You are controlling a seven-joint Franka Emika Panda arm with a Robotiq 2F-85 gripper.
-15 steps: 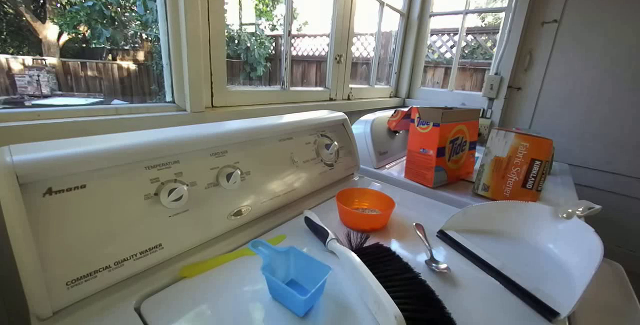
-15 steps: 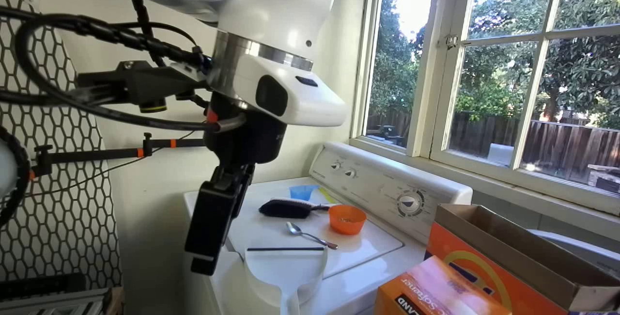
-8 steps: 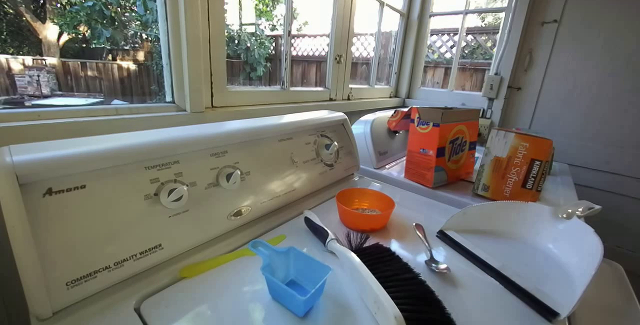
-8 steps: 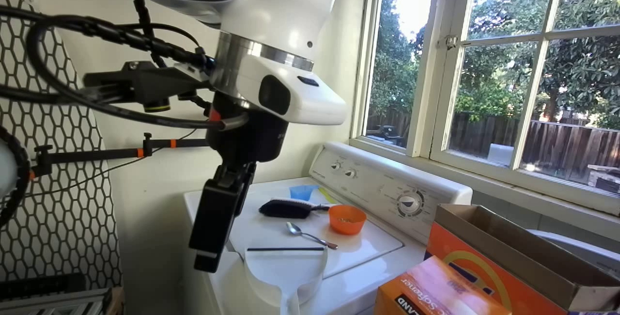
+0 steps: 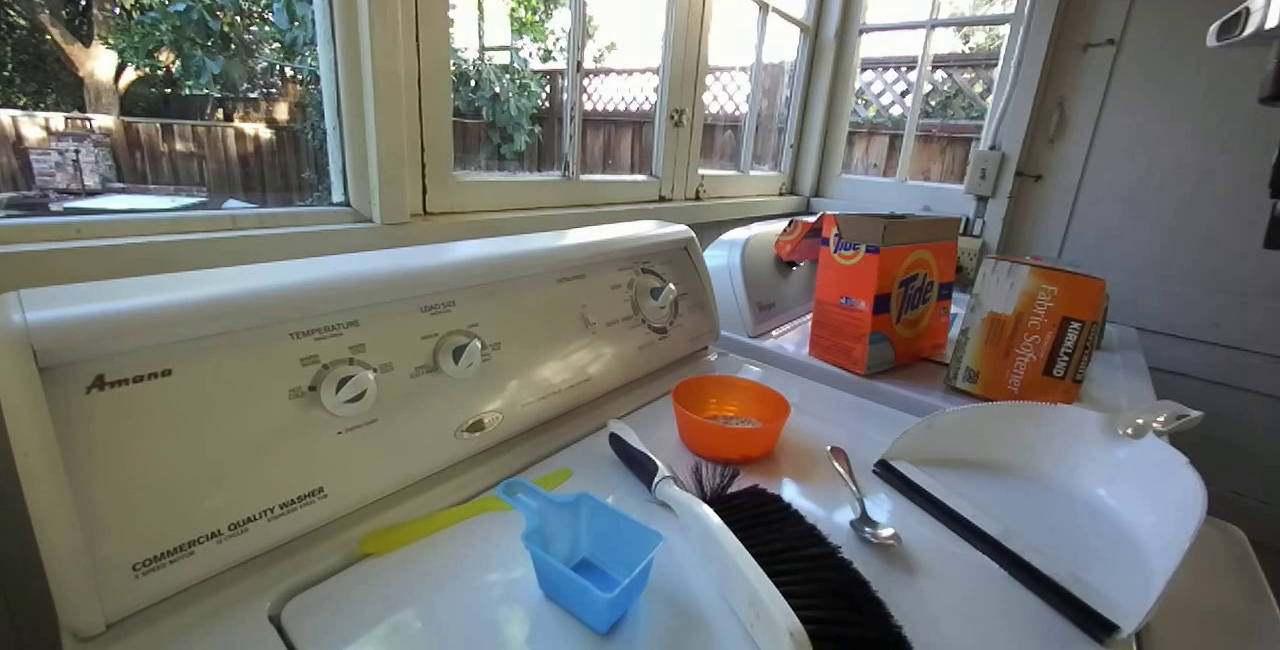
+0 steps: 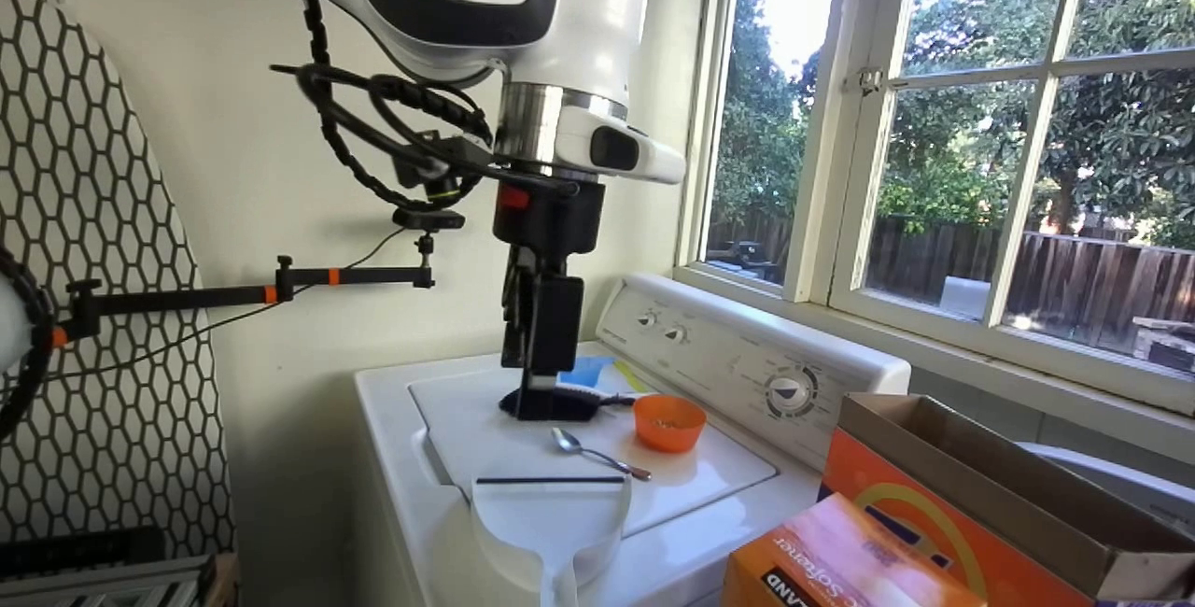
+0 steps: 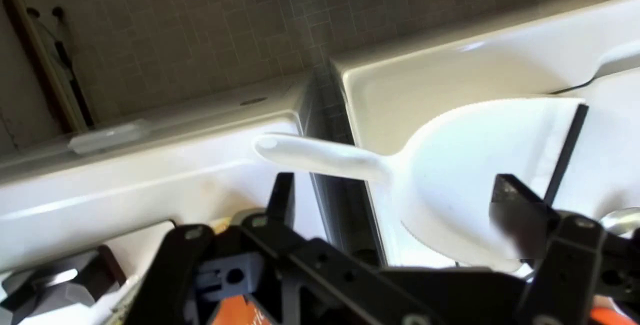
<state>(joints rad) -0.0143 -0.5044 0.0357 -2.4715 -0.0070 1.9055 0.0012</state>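
We have the tool spread wide; white dustpan, black lip, rounded back, on the glossy white washer, handle past the washer's edge; orange boxes right of the washer, windows behind it.

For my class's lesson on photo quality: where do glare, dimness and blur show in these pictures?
In an exterior view, the window panes are partly washed out and light patches glare on the Amana washer's control panel; in the wrist view, the tiled floor is dim, the white dustpan bright with little detail, and one gripper fingertip smeared.
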